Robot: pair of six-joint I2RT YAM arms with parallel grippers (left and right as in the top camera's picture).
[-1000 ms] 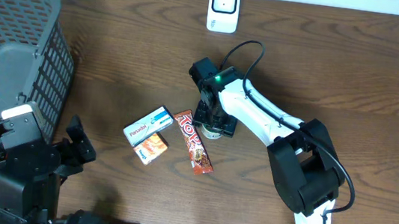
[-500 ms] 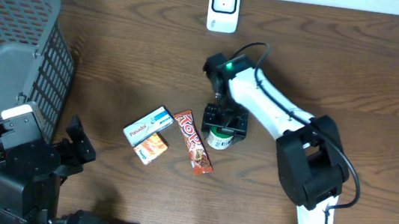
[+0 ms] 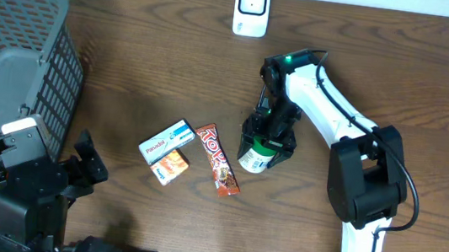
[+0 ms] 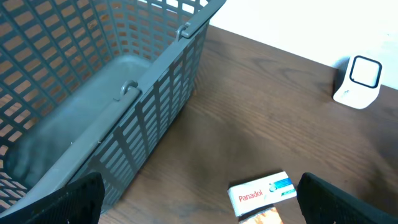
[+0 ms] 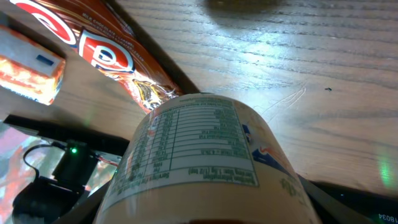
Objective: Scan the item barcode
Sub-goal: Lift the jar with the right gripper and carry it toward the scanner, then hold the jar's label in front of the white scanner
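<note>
White plastic with green print is filling my right wrist view: a small pot (image 5: 199,155), its nutrition panel facing the lens. The right hand (image 3: 267,142) is pinching this pot (image 3: 255,158) from both sides, its jaws standing about halfway apart around the body. The pot is leaning over. I cannot tell whether its base is touching the table (image 3: 431,99).

The pot is just beside the chocolate bar (image 3: 218,159), on the side away from the boxes. The left hand (image 4: 199,208) is hanging with its jaws spread wide, gripping nothing and touching nothing. It is hovering well apart from the chocolate bar, out past the boxes.

Counting what is lying around the bar:
- **Boxes:** I am seeing two, a white and blue Panadol box (image 3: 166,141) and a smaller orange box (image 3: 171,167). They are touching each other and sitting near the bar.
- **Scanner:** one white scanner (image 3: 251,8) is standing well apart from the bar, at the far edge of the table.
- **Basket:** one grey basket (image 3: 11,68) is sitting well beyond the boxes.
- **Bar and pot:** one of each.
</note>
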